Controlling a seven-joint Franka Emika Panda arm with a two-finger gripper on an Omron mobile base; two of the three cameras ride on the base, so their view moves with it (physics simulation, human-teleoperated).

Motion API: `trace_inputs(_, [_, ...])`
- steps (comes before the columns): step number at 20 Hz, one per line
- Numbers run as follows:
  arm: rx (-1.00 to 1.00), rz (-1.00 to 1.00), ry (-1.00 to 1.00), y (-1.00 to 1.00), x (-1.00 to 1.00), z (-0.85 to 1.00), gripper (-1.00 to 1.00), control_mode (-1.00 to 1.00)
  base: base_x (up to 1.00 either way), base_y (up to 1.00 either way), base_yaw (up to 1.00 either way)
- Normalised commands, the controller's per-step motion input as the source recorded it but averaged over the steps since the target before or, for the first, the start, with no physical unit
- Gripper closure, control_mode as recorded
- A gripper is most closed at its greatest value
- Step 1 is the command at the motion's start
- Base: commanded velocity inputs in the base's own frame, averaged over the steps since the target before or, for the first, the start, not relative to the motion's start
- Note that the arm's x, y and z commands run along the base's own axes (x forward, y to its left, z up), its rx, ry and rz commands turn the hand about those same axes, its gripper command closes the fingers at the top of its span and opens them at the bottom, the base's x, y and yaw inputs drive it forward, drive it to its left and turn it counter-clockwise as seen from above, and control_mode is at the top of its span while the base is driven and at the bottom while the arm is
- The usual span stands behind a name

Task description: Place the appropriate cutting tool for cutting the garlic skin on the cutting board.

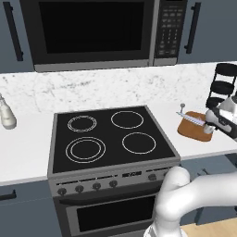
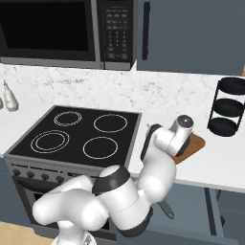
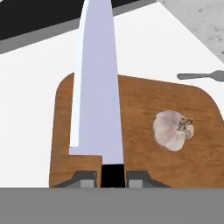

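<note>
On the white worktop [image 1: 28, 157], at the far left of the left base view, a pale rounded bottle [image 1: 6, 115] stands by the marbled wall. Right of it sits the black glass stove top [image 1: 109, 136] with four white ring burners, under a dark microwave [image 1: 92, 30]. Further right lies the flat brown wooden cutting board [image 3: 144, 113] with rounded corners, close to the stove's edge. Over the board's left part, in the hand view, the slim knife [image 3: 98, 87] stretches its long silver-grey blade away from the camera, reaching past the board's far edge; whether the blade touches the wood cannot be told. The hand [image 3: 112, 178] is closed narrowly on the knife's black handle, a dark finger on each side. To the right of the blade the small pale whitish-pink garlic bulb [image 3: 173, 130] rests on the board, well apart from the knife. Beyond the board's far right corner a tiny grey spoon [image 3: 201, 76] lies on the worktop. Rightmost, in the right base view, a black three-tier round rack [image 2: 228, 107] stands near the wall.
</note>
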Motion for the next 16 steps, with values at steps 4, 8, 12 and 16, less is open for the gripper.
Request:
trace_inputs(4, [0.0, 0.0, -0.04, -0.21, 0.23, -0.23, 1.0, -1.0, 0.0, 0.0, 0.0])
trace_inputs(8, [0.03, 0.0, -0.06, -0.36, 0.4, -0.19, 1.0, -1.0, 0.0, 0.0, 0.0])
trace_inputs(12, [0.01, 0.0, 0.01, -0.14, 0.15, -0.08, -1.0, -1.0, 0.0, 0.0, 0.0])
trace_inputs(16, [0.0, 0.0, 0.08, 0.0, 0.0, -0.01, -1.0, -1.0, 0.0, 0.0, 0.0])
